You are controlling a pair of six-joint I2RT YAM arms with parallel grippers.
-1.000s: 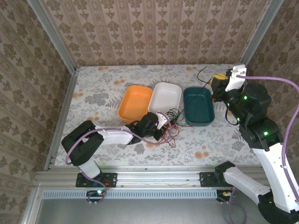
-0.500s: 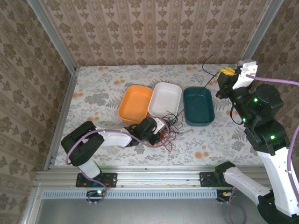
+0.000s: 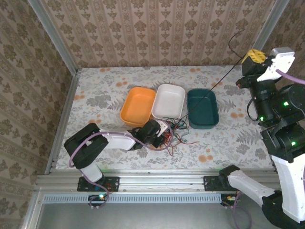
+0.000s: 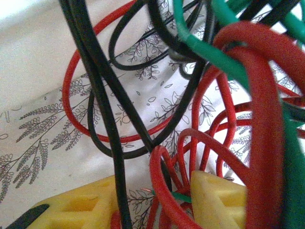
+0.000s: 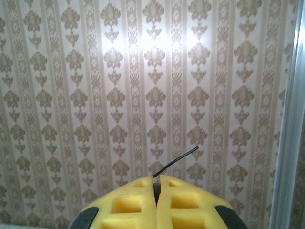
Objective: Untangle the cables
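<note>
The right arm's yellow foam fingers (image 5: 133,205) are pressed together on a thin black cable (image 5: 175,162), its short end poking out above. That right gripper (image 3: 252,56) sits high, the strand running taut down over the dark teal tray (image 3: 213,119) to the tangle of red, green and black cables (image 3: 174,130) on the floral desk (image 3: 228,143). The left gripper (image 4: 152,202) has its fingers apart, with red strands in the gap. A slow, straight draw seems best, pausing if loops cinch.

Ahead of me, three trays sit side by side on the floral tablecloth (image 3: 102,90): an orange tray (image 3: 138,106) on the left, a white tray (image 3: 169,98) in the middle, a teal tray (image 3: 201,113) on the right. Patterned wallpaper (image 3: 157,33) covers the walls around.
</note>
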